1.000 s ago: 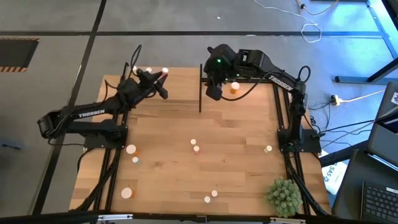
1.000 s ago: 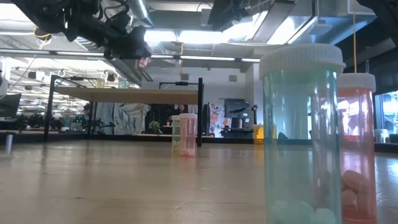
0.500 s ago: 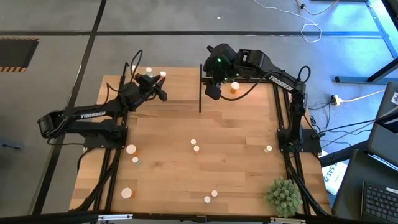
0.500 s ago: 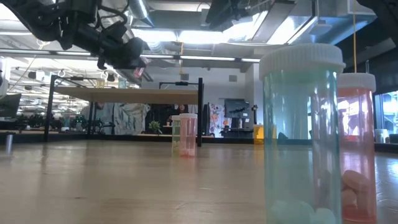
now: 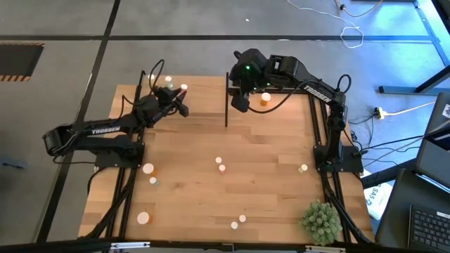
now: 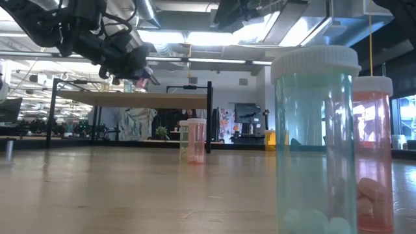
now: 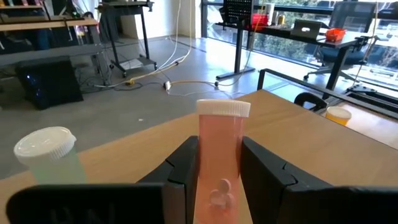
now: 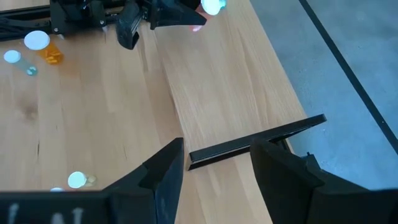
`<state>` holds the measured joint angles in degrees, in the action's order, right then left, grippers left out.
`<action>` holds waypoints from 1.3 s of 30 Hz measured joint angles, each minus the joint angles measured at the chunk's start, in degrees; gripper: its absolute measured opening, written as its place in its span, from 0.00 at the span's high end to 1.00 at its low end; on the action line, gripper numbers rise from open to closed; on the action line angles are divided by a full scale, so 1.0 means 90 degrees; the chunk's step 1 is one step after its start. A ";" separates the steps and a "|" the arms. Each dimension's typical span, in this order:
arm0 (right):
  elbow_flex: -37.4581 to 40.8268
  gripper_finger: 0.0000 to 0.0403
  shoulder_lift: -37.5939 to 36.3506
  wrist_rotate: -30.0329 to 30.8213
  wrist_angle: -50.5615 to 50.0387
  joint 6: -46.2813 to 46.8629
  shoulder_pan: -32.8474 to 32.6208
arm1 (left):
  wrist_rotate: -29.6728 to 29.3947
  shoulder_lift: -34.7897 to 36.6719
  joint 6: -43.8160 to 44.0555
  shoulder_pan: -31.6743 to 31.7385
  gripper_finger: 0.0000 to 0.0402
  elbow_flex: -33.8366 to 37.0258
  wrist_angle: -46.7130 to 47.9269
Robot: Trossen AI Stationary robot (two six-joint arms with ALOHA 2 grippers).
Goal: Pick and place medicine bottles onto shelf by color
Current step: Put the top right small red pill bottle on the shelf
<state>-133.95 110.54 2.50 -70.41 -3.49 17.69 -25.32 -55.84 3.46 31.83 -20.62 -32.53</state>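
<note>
Since a second ago the left gripper (image 5: 181,100) has been drawn back slightly from the far edge and lowered, as is seen in the low view, where it now hangs lower before the shelf (image 6: 130,98). Its jaws are closed on a reddish bottle (image 7: 221,158) with a white cap, which is held upright between the two dark fingers (image 7: 183,171) above the far left part of the raised platform. A pale green bottle (image 7: 50,155) is seen standing just beside the held one, on the far left corner of the shelf, where another white cap (image 5: 167,80) also shows from above. The right gripper (image 8: 214,163) is held above the far middle of the table, its jaws apart and nothing between them; a thin black post (image 8: 258,142) is seen below it. An orange bottle (image 5: 265,99) stands on the table just to the right of that gripper. The remaining medicine bottles are scattered on the table (image 5: 267,176) nearer the viewer: two small ones (image 5: 220,164) at the middle, one (image 5: 303,168) towards the right, several at the near left (image 5: 148,169), and two (image 5: 238,222) near the front edge. Their colours can hardly be made out from above. A spiky green plant ball (image 5: 321,220) rests at the near right corner.
</note>
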 joint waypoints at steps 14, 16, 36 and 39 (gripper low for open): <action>0.0000 0.54 0.0002 -0.0001 0.0023 0.0027 0.0000 | -0.0010 -0.0383 -0.0095 0.0000 0.77 0.0002 -0.0104; 0.0000 0.54 0.0002 -0.0001 0.0025 0.0027 0.0000 | -0.0010 -0.0383 -0.0092 0.0000 0.77 0.0002 -0.0038; 0.0000 0.54 0.0002 -0.0002 0.0032 0.0027 0.0002 | -0.0019 -0.0378 -0.0066 0.0000 0.77 0.0000 0.0281; 0.0000 0.54 0.0002 -0.0002 0.0032 0.0022 0.0002 | -0.0019 -0.0378 -0.0062 0.0000 0.77 0.0000 0.0292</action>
<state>-133.95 110.56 2.48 -70.13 -3.29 17.71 -25.50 -59.24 2.90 31.83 -20.62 -29.91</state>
